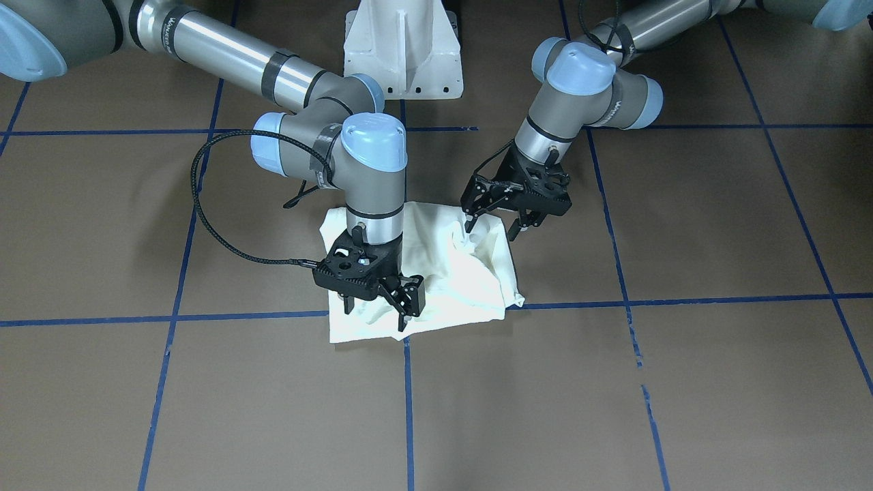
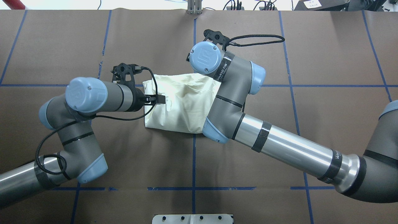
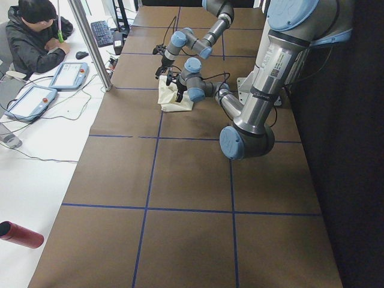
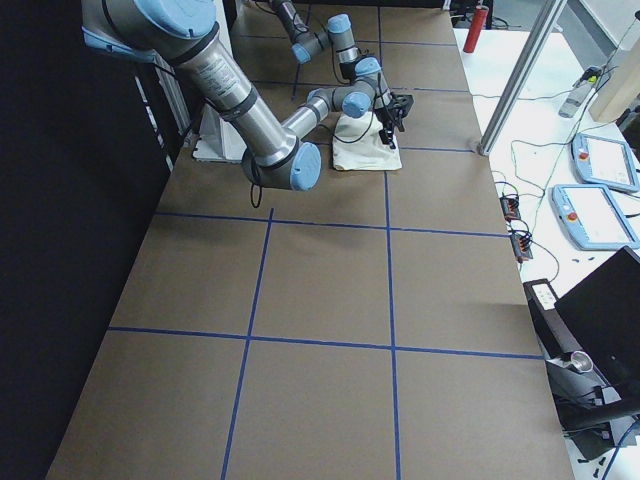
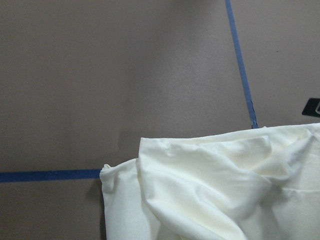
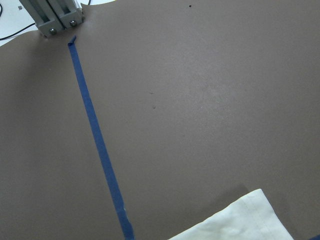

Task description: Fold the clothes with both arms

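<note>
Left tool (image 1: 492,229) stands with its jaws apart, its fingertips above a raised crease at the edge of the cream-white shirt (image 1: 450,273), which lies folded small, plain side up, mid-counter (image 1: 682,382). Right tool (image 1: 376,312), also spread and gripping nothing, hangs low over the opposite edge. The folding looks nearly finished. Next, the left must clamp the crease without dragging cloth.

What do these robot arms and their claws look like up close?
The left arm and right arm are round silver and grey tubes, linked by chunky joints with light-blue caps. Black tape bands ring them, and small lettering runs along the silver parts. Each ends in a black two-finger claw, the left gripper and right gripper, each fed by a looping black braided cable.
</note>
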`<act>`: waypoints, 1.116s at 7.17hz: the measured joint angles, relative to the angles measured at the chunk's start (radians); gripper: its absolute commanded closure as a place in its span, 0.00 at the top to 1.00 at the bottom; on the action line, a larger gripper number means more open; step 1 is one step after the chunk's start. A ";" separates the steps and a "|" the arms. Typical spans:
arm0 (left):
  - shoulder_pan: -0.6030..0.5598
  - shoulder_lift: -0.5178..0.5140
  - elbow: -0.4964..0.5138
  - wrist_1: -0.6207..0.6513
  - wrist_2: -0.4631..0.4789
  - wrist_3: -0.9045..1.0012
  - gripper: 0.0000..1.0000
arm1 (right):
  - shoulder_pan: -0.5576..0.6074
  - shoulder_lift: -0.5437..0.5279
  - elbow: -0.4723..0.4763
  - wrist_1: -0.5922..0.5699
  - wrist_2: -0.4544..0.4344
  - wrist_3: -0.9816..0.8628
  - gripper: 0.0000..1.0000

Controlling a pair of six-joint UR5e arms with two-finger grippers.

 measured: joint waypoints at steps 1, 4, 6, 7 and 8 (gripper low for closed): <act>0.026 0.001 0.002 -0.007 0.027 -0.020 0.64 | 0.002 -0.002 0.002 0.000 0.000 0.000 1.00; 0.054 -0.003 0.010 -0.003 0.075 -0.035 0.29 | 0.005 -0.004 0.003 0.001 0.000 0.000 1.00; 0.051 -0.003 0.018 -0.002 0.094 -0.034 0.02 | 0.006 -0.004 0.003 0.002 0.000 0.000 1.00; 0.047 -0.002 0.018 -0.001 0.101 -0.033 0.01 | 0.006 -0.003 0.003 0.003 0.000 0.000 1.00; 0.042 0.001 0.017 -0.003 0.103 -0.032 0.00 | 0.006 -0.003 0.003 0.003 0.000 0.000 1.00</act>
